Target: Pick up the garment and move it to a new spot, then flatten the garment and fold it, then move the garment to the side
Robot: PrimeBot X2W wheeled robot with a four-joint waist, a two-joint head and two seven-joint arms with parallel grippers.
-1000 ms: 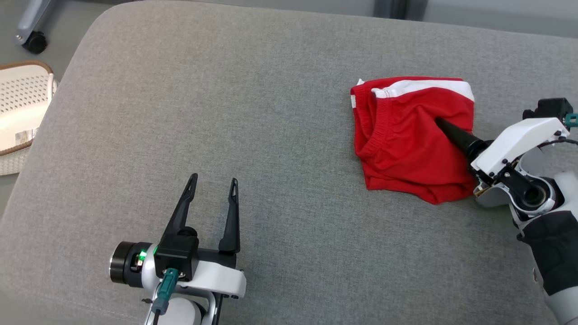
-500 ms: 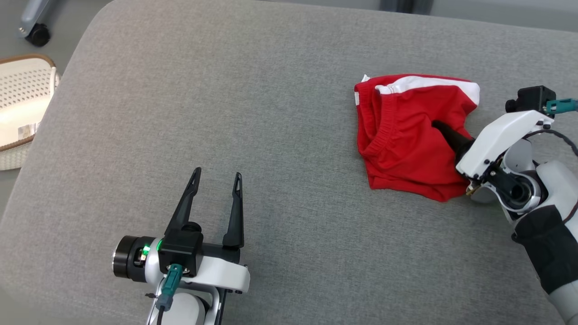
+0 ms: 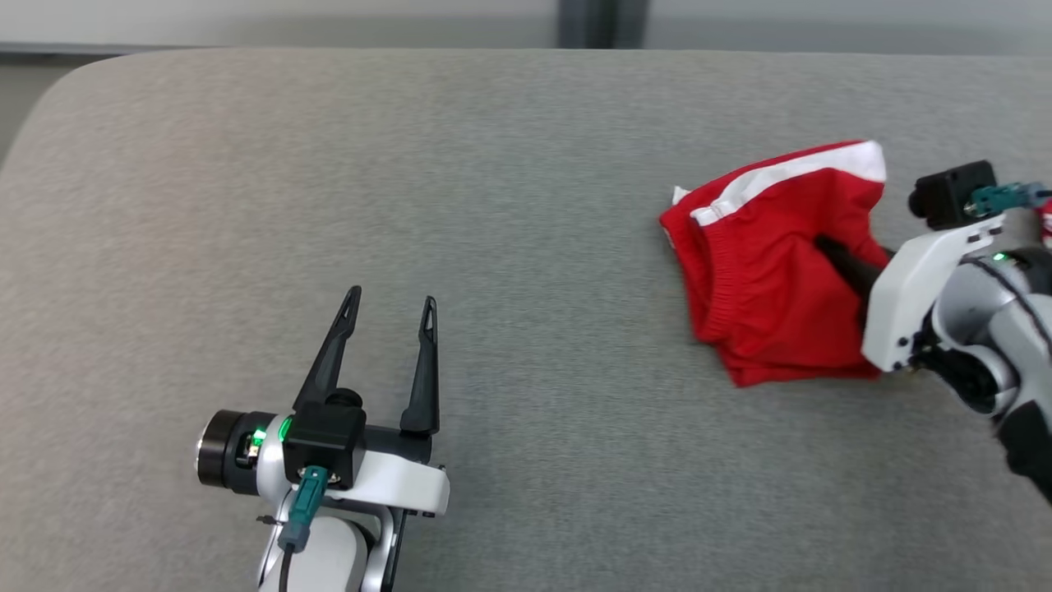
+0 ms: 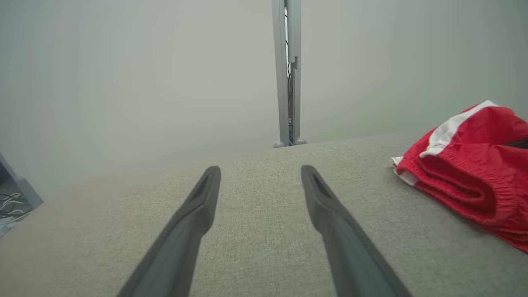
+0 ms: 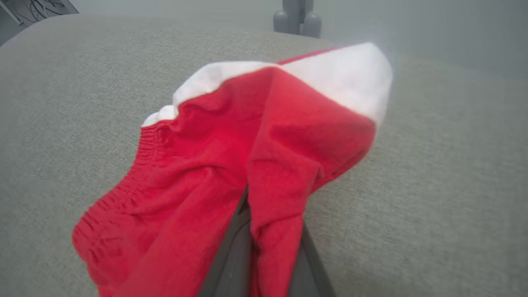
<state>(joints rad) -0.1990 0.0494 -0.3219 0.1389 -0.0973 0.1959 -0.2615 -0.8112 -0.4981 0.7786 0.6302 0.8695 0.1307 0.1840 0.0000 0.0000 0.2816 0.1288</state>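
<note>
Presently the right gripper (image 3: 826, 247), jaws closed, pinches a fold of the red, white-striped fabric shorts (image 3: 764, 312) at frame right, evidently for lifting. At lower left the left gripper (image 3: 390, 298) idles, jaws apart.

- Red garment (image 3: 772, 288) of soft knit cloth, with a broad white band along its far edge and a gathered elastic hem facing left.
- Folded over into several layers, with the stacked hems visible on the left side in the left wrist view.
- Bunched and creased rather than flat, with the cloth drawn up into a ridge at the middle right.
- Pinched at that ridge between the closed fingers of the right gripper (image 3: 826, 245).
- Tented upward at the far right corner, where the white band ends.
- Resting on the grey cushion (image 3: 493, 205) along its left and near edges.
- Placed on the right side of the cushion, roughly midway between the cushion's near and far edges.
</note>
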